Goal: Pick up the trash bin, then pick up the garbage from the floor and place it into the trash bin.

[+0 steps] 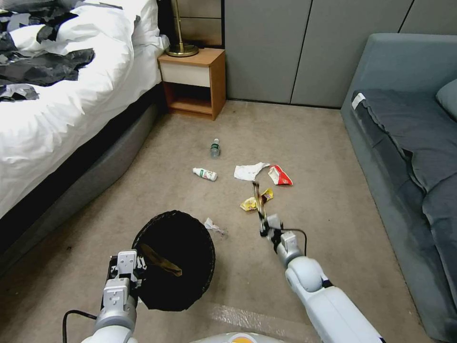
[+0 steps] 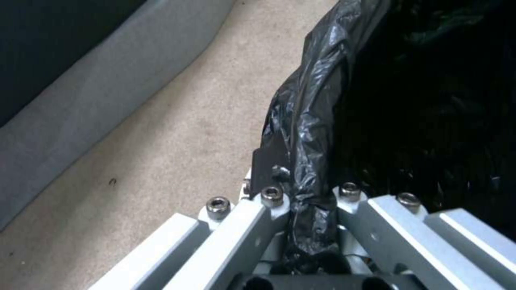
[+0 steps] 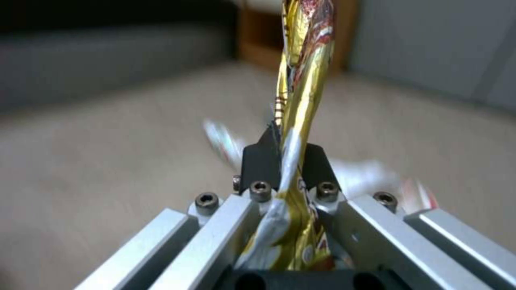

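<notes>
My left gripper (image 1: 138, 266) (image 2: 301, 177) is shut on the rim of the trash bin (image 1: 173, 259), pinching the black bag (image 2: 317, 100) folded over it. A tan paper bag (image 1: 162, 261) lies inside the bin. To the bin's right, my right gripper (image 1: 263, 223) (image 3: 288, 157) is shut on a gold and brown snack wrapper (image 1: 257, 195) (image 3: 304, 80) that sticks up above the carpet. More garbage lies on the floor beyond: a yellow wrapper (image 1: 249, 204), white tissue (image 1: 248, 171), a red wrapper (image 1: 280, 176), two small bottles (image 1: 204, 174) (image 1: 215, 148), and a crumpled clear scrap (image 1: 214, 226) beside the bin.
A bed (image 1: 71, 95) with white bedding and dark clothes runs along the left. A wooden nightstand (image 1: 193, 81) with a lamp base (image 1: 182, 49) stands at the back. A grey sofa (image 1: 404, 133) lines the right side. Beige carpet lies between them.
</notes>
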Robot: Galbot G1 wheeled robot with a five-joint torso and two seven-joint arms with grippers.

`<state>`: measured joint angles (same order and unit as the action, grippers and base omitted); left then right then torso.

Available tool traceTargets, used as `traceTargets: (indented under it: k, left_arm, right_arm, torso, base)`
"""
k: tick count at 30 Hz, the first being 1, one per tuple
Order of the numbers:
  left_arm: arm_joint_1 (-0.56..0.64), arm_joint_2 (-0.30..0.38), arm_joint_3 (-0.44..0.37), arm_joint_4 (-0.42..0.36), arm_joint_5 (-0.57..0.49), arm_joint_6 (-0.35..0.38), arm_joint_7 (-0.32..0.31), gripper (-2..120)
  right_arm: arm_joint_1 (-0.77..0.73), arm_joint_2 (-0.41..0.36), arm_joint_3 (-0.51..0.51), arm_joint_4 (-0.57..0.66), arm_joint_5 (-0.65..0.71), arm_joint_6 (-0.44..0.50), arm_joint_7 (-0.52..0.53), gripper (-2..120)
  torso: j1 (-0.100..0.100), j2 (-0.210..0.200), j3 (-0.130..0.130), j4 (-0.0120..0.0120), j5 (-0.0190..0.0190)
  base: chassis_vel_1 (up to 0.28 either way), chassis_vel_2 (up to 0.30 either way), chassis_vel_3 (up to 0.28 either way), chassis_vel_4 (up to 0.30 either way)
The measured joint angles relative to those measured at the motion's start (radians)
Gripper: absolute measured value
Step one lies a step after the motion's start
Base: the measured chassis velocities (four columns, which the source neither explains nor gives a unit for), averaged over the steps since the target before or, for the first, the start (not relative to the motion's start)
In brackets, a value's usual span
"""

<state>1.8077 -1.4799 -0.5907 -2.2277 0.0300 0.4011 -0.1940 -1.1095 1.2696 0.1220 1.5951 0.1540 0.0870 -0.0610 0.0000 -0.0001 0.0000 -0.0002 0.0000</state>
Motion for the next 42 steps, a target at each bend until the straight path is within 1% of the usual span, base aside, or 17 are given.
traceTargets:
  k: [1,2,3,4,5,7,8,9,11,13,14,16,17,20,26,34,42]
  left_arm:
    - [0.0,0.001,0.001,0.001,0.0,0.001,0.0,0]
    - [0.0,0.001,0.001,0.001,0.0,0.001,0.0,0]
    - [0.0,0.003,0.002,0.002,-0.001,0.002,0.0,0]
    - [0.0,0.005,0.003,0.003,-0.001,0.002,0.0,0]
    - [0.0,0.005,0.003,0.003,-0.001,0.002,0.0,0]
    - [0.0,0.005,0.007,0.006,0.0,0.002,0.0,0]
    - [0.0,0.005,0.007,0.006,0.0,0.002,0.0,0]
    - [0.0,0.003,0.01,0.008,0.002,0.002,0.0,0]
    - [0.0,0.001,0.013,0.009,0.004,0.002,0.0,0]
    - [-0.002,-0.002,0.019,0.011,0.01,0.002,0.0,0]
    - [-0.002,-0.002,0.019,0.011,0.01,0.002,0.0,0]
    - [-0.008,-0.006,0.021,0.013,0.012,0.002,0.0,0]
    - [-0.008,-0.006,0.021,0.013,0.012,0.002,0.0,0]
    - [-0.012,-0.01,0.022,0.018,0.014,0.003,0.0,0]
    - [-0.02,-0.012,0.022,0.022,0.017,0.005,0.0,0]
    - [-0.032,-0.015,0.023,0.022,0.016,0.011,0.0,0]
    - [-0.035,-0.018,0.028,0.023,0.016,0.013,0.0,0]
  right_arm:
    - [-0.001,-0.017,-0.007,0.069,0.008,0.012,-0.039,0]
    - [-0.001,-0.017,-0.007,0.069,0.008,0.012,-0.039,0]
    - [0.0,-0.034,-0.017,0.113,0.013,0.022,-0.07,0]
    - [0.01,-0.087,-0.043,0.176,0.016,0.041,-0.125,0]
    - [0.01,-0.087,-0.043,0.176,0.016,0.041,-0.125,0]
    - [0.031,-0.163,-0.079,0.229,0.004,0.06,-0.186,0]
    - [0.031,-0.163,-0.079,0.229,0.004,0.06,-0.186,0]
    - [0.052,-0.2,-0.102,0.243,-0.02,0.071,-0.225,0]
    - [0.069,-0.216,-0.119,0.247,-0.037,0.077,-0.244,0]
    - [0.107,-0.235,-0.171,0.247,-0.061,0.08,-0.271,0]
    - [0.107,-0.235,-0.171,0.247,-0.061,0.08,-0.271,0]
    - [0.131,-0.24,-0.215,0.247,-0.068,0.078,-0.278,0]
    - [0.131,-0.24,-0.215,0.247,-0.068,0.078,-0.278,0]
    - [0.147,-0.224,-0.267,0.238,-0.082,0.069,-0.286,0]
    - [0.139,-0.203,-0.317,0.218,-0.104,0.061,-0.299,0]
    - [0.122,-0.186,-0.347,0.186,-0.127,0.06,-0.31,0]
    - [0.097,-0.176,-0.354,0.154,-0.146,0.063,-0.315,0]
  torso:
    - [0.0,0.0,0.0,0.0002,-0.0003]
    - [0.0,0.0,0.0,0.0002,-0.0003]
    - [0.0,0.0,0.0,0.0003,0.0]
    - [0.0,0.0,0.0,0.0003,0.0002]
    - [0.0,0.0,0.0,0.0003,0.0002]
    - [0.0,0.0,0.0,0.0001,-0.0003]
    - [0.0,0.0,0.0,0.0001,-0.0003]
    - [0.0,0.0,0.0,-0.0001,0.0]
    - [0.0,0.0,0.0,0.0,-0.0001]
    - [0.0,0.0,0.0,0.0003,0.0001]
    - [0.0,0.0,0.0,0.0003,0.0001]
    - [0.0,0.0,0.0,0.0003,0.0001]
    - [0.0,0.0,0.0,0.0003,0.0001]
    - [0.0,0.0,0.0,0.0002,0.0]
    - [0.0,0.0,0.0,0.0001,-0.0001]
    - [0.0,0.0,0.0,0.0001,-0.0001]
    - [0.0,0.0,0.0,0.0002,-0.0001]
  base:
    - [0.0,0.0,0.0,0.0]
    - [0.0,0.0,0.0,0.0]
    - [0.0,0.0,0.0,0.0]
    - [0.0,0.0,0.0,0.0]
    - [0.0,0.0,0.0,0.0]
    - [0.0,0.0,0.0,0.0]
    - [0.0,0.0,0.0,0.0]
    - [0.0,0.0,0.0,0.0]
    - [0.0,0.0,0.0,0.0]
    - [0.0,0.0,0.0,0.0]
    - [0.0,0.0,0.0,0.0]
    - [0.0,0.0,0.0,0.0]
    - [0.0,0.0,0.0,0.0]
    - [0.0,0.0,0.0,0.0]
    - [0.0,0.0,0.0,0.0]
    - [0.0,0.0,0.0,0.0]
    - [0.0,0.0,0.0,0.0]
